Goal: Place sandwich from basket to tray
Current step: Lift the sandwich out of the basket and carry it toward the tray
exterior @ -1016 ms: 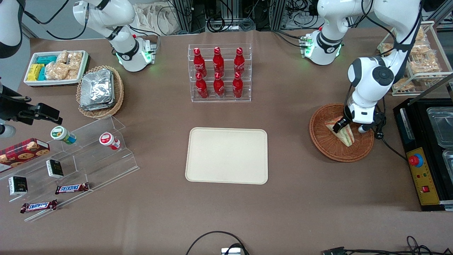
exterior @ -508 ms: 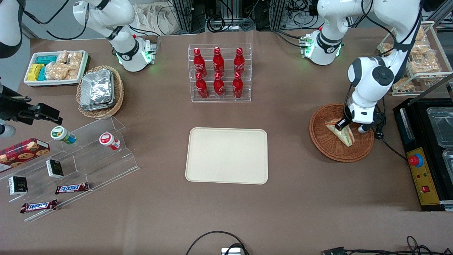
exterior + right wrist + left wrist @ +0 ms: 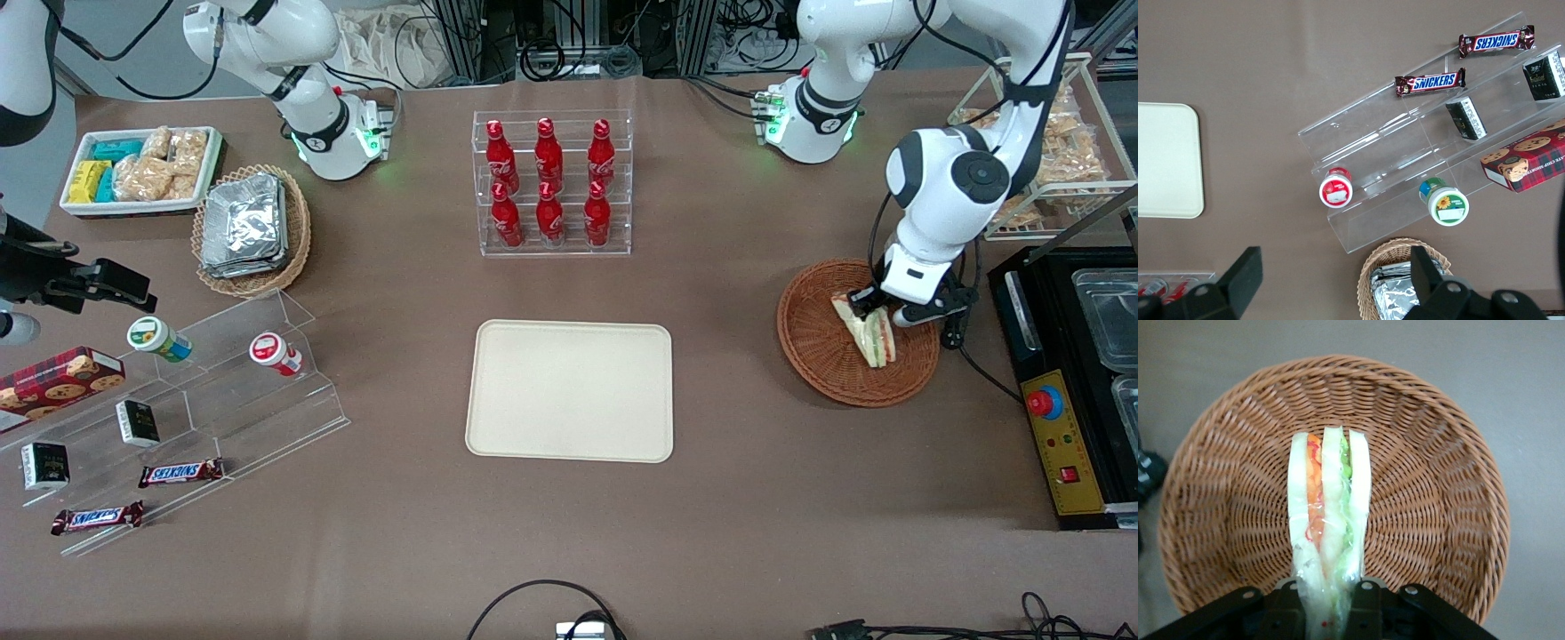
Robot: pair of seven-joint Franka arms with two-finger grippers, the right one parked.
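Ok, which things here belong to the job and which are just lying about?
Job:
- sandwich, clamped in the gripper over the basket
- basket
- tray, nothing on it yet

Lying about:
- cola bottles
- foil packets
- Snickers bars
- cookie box

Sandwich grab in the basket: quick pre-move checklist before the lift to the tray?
1. Gripper shut on sandwich: ok, fingers clamp one end.
2. Sandwich clear of the basket: cannot tell, it is tilted up over the weave.
3. Wrap intact: ok, no tear seen.
4. Tray ready to receive: ok, nothing on it.
5. Path to tray: ok, only bare table lies between.
6. Bottle rack off the path: ok, farther from the front camera than the tray.
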